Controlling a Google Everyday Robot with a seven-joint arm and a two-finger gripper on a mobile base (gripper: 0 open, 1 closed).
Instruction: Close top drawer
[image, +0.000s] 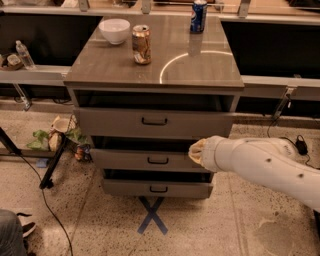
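The pincer (197, 152) is just under the top drawer (112, 123); whether it is apart or together, I cannot tell. It should rise and push squarely near the handle (154, 121).

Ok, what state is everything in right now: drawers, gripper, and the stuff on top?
Top drawer: pulled out, not yet closed.
Middle drawer: partly out.
Bottom drawer: partly out.
Gripper: at the right end of the middle drawer's front, below the top drawer; contact cannot be told.
Tan can: upright on the cabinet top.
Blue can: upright near the back edge.
Bowl: right way up.
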